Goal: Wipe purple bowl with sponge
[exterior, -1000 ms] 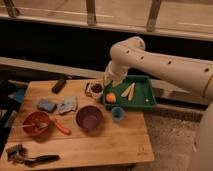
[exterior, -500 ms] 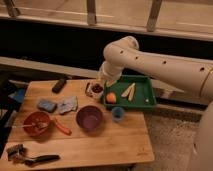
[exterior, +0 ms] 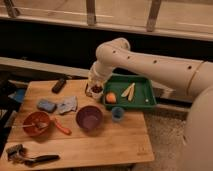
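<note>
The purple bowl (exterior: 89,118) stands upright near the middle of the wooden table (exterior: 100,147). A blue sponge (exterior: 46,105) lies to its left, beside a grey cloth (exterior: 67,105). My gripper (exterior: 94,89) hangs at the end of the white arm (exterior: 145,62), above the table's back edge, just left of the green tray (exterior: 143,97) and behind the bowl. It is well to the right of the sponge.
The green tray holds an orange fruit (exterior: 111,97) and pale sticks (exterior: 128,91). A small blue cup (exterior: 117,114) stands right of the bowl. An orange bowl (exterior: 35,123) with an orange utensil (exterior: 61,126), a black remote (exterior: 59,85) and a dark tool (exterior: 30,157) lie to the left.
The arm has swung left, carrying the gripper from over the tray's left edge toward the table's back edge. The objects on the table have not moved.
</note>
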`<state>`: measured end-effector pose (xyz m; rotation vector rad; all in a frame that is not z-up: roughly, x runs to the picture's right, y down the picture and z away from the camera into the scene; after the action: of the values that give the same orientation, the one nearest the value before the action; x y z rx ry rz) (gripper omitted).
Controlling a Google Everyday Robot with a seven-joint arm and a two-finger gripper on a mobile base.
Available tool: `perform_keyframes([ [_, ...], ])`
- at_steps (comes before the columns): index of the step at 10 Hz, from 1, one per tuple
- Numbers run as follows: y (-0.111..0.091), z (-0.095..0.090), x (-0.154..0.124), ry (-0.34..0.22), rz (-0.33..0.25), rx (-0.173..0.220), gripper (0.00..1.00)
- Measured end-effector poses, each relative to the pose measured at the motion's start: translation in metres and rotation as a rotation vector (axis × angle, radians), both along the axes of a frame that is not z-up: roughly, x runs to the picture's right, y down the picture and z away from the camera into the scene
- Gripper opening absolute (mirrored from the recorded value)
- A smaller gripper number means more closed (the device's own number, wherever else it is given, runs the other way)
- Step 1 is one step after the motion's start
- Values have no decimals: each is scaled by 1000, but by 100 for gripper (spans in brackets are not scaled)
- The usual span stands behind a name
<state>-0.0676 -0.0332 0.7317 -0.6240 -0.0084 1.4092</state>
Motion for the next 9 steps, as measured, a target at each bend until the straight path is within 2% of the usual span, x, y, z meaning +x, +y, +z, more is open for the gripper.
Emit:
perform_keyframes([
  [1, 1, 3, -32, -46, -37, 2, 66],
  [2, 2, 7, -60, -90, -68, 3, 71],
  [4, 3, 16, -107, -164, -102, 1, 72],
  [5, 6, 29, -137, -204, -113, -7, 72],
  [6, 8, 32, -150, -222, -115, -10, 72],
  [9, 7, 34, -150, -221, -113, -9, 72],
])
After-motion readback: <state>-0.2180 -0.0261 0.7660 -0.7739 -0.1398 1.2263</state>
